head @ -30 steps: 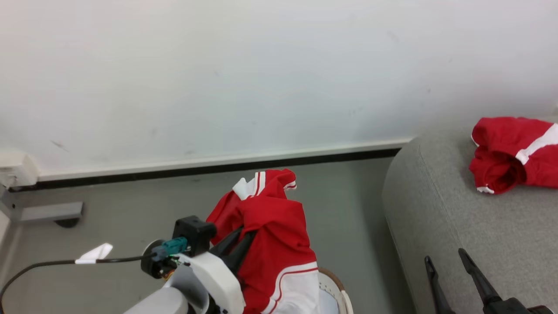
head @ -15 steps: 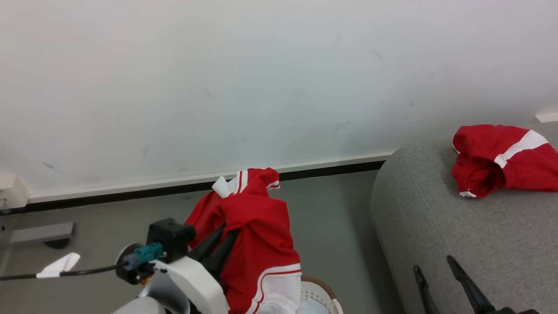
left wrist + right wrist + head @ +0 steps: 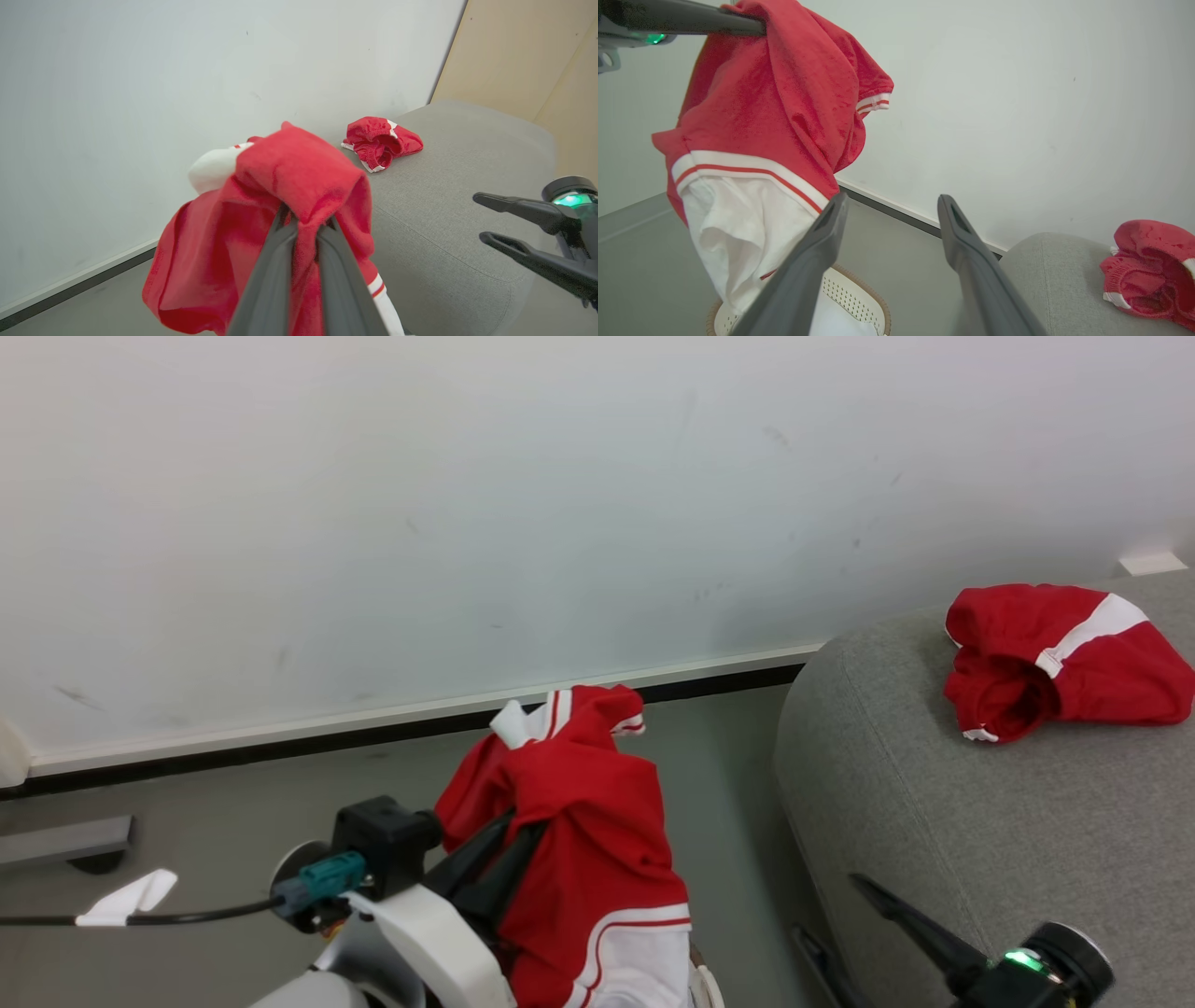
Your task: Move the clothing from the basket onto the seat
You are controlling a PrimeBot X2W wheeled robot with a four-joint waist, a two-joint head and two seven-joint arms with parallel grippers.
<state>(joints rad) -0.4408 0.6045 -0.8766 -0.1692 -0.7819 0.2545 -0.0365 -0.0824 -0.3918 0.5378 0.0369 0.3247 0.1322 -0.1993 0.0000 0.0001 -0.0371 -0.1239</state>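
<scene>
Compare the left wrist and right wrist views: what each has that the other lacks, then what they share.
Extra in the left wrist view: a beige wall panel beyond the seat. Extra in the right wrist view: the basket below the held garment. Shared: that garment pinched in the shut left claw, the open right claw, a second garment lying on the seat, the white wall.

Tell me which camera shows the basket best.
The right wrist view: the basket shows its holed white wall and brown rim beneath the red garment. The head view catches a sliver of rim.
</scene>
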